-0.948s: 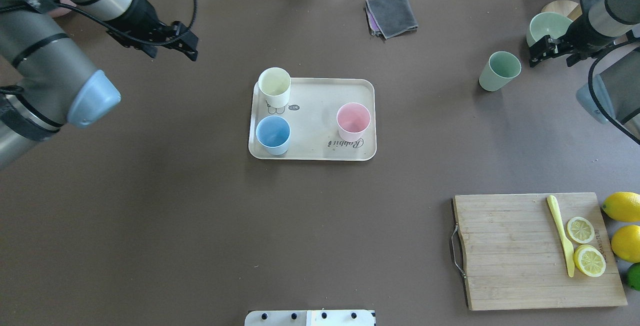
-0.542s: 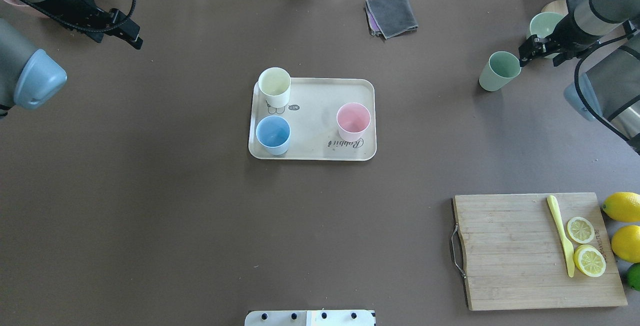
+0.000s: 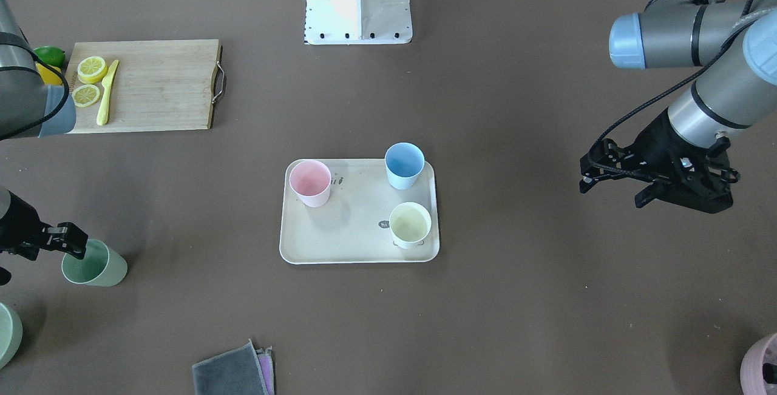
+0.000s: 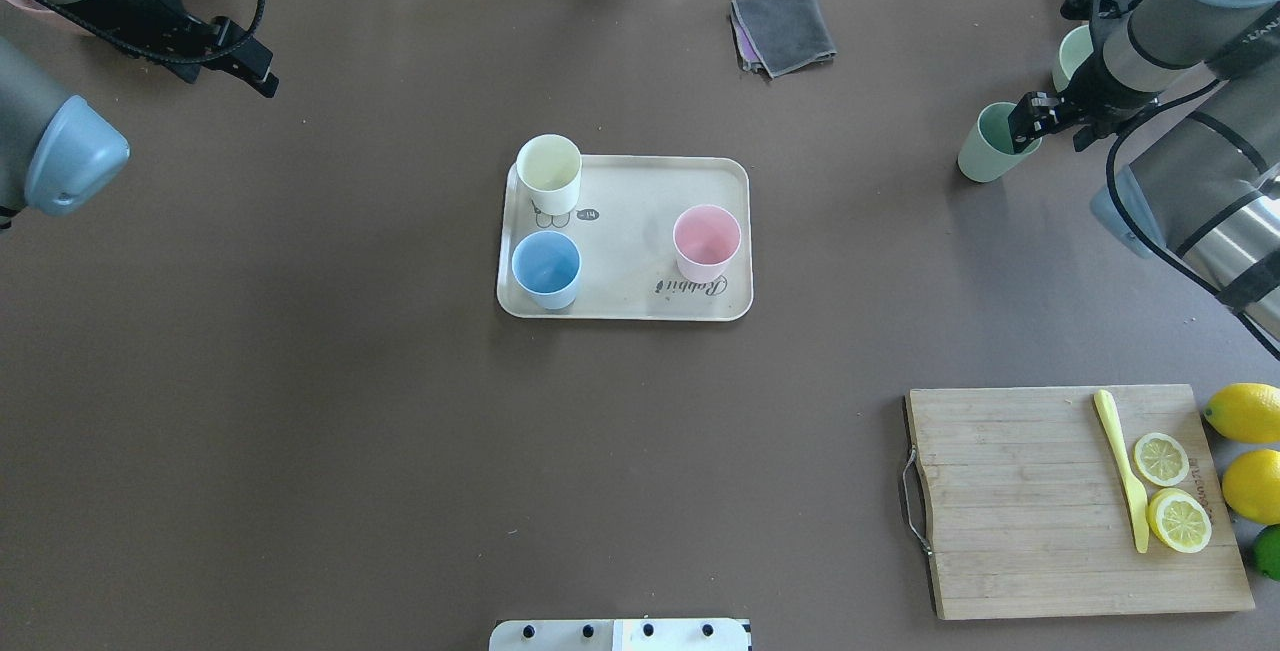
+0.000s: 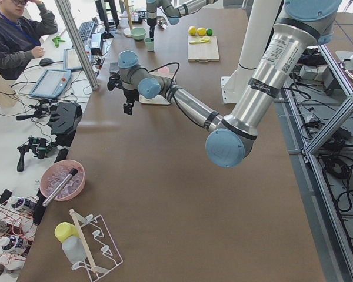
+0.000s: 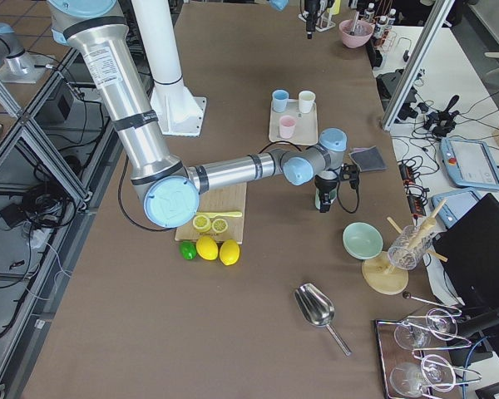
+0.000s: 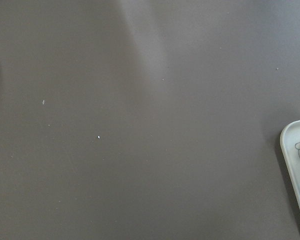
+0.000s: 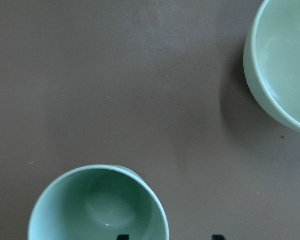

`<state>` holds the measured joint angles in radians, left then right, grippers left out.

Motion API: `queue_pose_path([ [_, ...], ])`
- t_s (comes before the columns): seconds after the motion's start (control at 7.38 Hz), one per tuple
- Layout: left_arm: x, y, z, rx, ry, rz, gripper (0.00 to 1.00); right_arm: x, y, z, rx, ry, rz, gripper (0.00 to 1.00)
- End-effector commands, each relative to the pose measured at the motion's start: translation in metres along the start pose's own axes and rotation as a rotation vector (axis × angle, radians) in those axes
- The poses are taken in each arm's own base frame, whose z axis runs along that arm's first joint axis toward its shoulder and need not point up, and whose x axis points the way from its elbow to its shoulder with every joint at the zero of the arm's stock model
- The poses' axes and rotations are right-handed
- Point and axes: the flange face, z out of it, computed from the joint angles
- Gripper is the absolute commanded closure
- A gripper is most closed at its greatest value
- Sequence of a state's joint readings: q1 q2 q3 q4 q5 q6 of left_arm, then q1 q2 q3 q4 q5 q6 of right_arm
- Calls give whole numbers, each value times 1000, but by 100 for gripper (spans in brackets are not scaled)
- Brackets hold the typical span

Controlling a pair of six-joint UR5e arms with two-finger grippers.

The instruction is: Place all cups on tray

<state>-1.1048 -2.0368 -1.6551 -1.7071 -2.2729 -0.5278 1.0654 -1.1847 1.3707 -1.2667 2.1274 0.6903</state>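
My right gripper (image 8: pixel 170 236) is spread apart at the green cup (image 8: pixel 97 205), with one fingertip over its mouth and the other outside the rim. That cup stands upright on the table, mouth up, long axis vertical, at the upper right of the overhead view, near a green bowl (image 8: pixel 285 60). The yellow cup (image 4: pixel 549 171), blue cup (image 4: pixel 546 268) and pink cup (image 4: pixel 707 241) stand upright on the tray (image 4: pixel 630 181) at the centre, whose long side runs left to right. My left gripper (image 3: pixel 613 192) hangs at the upper left, fingers parted, holding nothing.

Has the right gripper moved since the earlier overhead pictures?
Yes. The right gripper went toward the view's left, from beside the green bowl to the green cup's rim.
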Motion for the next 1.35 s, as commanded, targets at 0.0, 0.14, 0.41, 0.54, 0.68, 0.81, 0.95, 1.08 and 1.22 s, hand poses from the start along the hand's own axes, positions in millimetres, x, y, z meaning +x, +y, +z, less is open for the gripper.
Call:
queue_pose_path([
  [0.0, 1, 0, 1, 0, 0, 3, 3, -13, 6, 8, -9, 1, -9, 100],
  [0.14, 1, 0, 1, 0, 0, 3, 3, -15, 6, 8, -9, -2, -10, 100],
  [0.41, 0, 2, 3, -3, 1, 3, 3, -59, -15, -24, 34, -53, 79, 100],
  [0.54, 0, 3, 3, -3, 1, 3, 3, -95, -23, -37, 48, -87, 132, 100],
  [0.68, 0, 3, 4, -4, 0, 2, 3, -139, -16, -36, 36, -115, 172, 100],
  [0.81, -1, 3, 4, -4, -2, 1, 3, -186, -8, -38, 24, -141, 218, 100],
  [0.95, 0, 3, 3, -3, 1, 3, 3, -235, 4, -37, 52, -148, 218, 100],
  [1.08, 0, 3, 3, -3, 1, 3, 3, -282, 22, -34, 57, -162, 250, 100],
  [1.22, 0, 3, 3, -2, 1, 3, 3, -324, 34, -42, 53, -189, 297, 100],
])
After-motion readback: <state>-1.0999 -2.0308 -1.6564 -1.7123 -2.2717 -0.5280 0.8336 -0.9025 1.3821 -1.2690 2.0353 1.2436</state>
